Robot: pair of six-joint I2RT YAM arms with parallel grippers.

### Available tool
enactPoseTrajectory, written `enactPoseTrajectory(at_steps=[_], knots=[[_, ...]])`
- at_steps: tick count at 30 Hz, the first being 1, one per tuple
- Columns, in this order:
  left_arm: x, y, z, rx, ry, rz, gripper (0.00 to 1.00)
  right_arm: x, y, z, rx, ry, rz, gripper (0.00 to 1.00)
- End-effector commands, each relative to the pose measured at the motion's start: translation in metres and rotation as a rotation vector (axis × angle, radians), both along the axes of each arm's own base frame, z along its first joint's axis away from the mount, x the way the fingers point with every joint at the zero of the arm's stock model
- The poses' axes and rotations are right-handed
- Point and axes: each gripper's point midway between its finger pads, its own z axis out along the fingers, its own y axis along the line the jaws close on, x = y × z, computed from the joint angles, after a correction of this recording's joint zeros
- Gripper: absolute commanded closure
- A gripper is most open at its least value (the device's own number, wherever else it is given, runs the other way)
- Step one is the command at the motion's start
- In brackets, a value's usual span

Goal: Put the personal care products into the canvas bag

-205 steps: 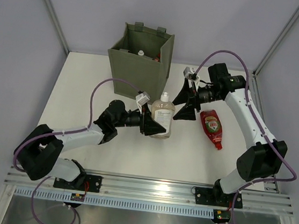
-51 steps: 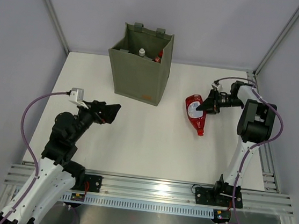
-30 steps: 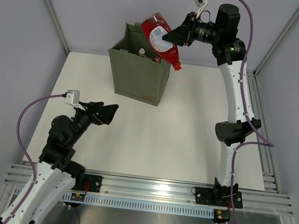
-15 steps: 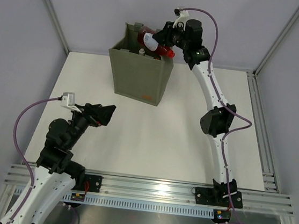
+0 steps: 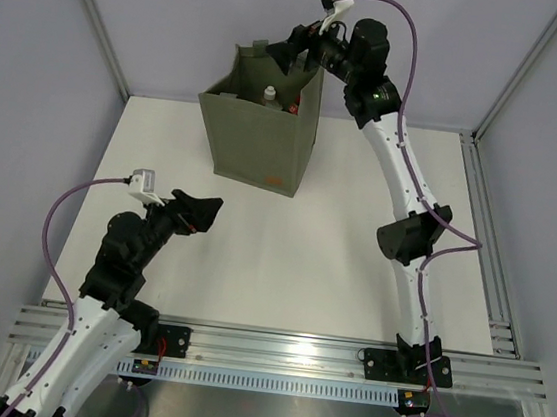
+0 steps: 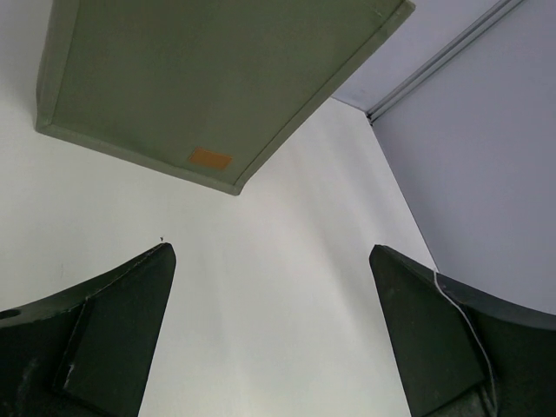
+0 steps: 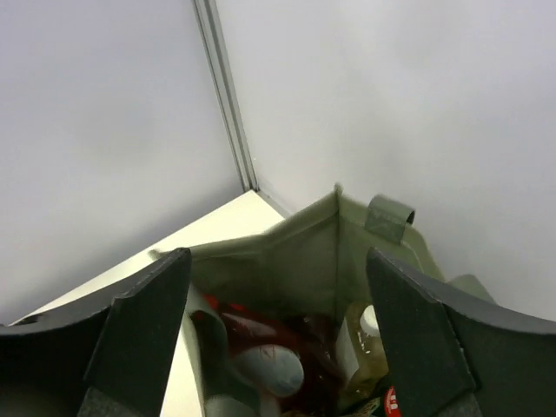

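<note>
The olive canvas bag [image 5: 257, 136] stands at the back of the table, its orange label [image 6: 211, 158] facing the left wrist camera. My right gripper [image 5: 302, 45] hovers open just above the bag's mouth, with nothing between its fingers. In the right wrist view [image 7: 276, 254] I look down into the bag [image 7: 304, 252]. A red bottle [image 7: 261, 339] and a clear bottle of amber liquid with a white cap [image 7: 375, 334] lie inside with other personal care products. My left gripper [image 5: 203, 210] is open and empty over the table's left side, well short of the bag [image 6: 271, 250].
Grey walls and slanted metal frame posts [image 5: 93, 21] close in the table at the back and sides. A metal rail [image 5: 282, 355] carrying both arm bases runs along the near edge. Two short strap tabs fold over the bag's far rim.
My right gripper has opened over the bag. The red bottle it held has dropped inside. The left arm has moved away to the left.
</note>
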Motion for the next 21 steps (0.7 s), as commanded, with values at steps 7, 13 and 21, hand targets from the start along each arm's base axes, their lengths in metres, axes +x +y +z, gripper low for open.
enactPoseTrajectory(at_steps=[7,13,21], knots=[[0.003,0.014,0.003,0.189,-0.016,0.031,0.01,-0.034,-0.126,0.012,-0.029,0.138,-0.127,0.00],[0.000,0.025,-0.012,0.266,-0.002,0.059,0.01,-0.081,-0.256,-0.092,-0.164,0.388,-0.426,0.01],[0.002,0.034,-0.017,0.261,-0.026,0.117,0.01,-0.148,-0.354,-0.156,-0.267,0.411,-0.957,0.01]])
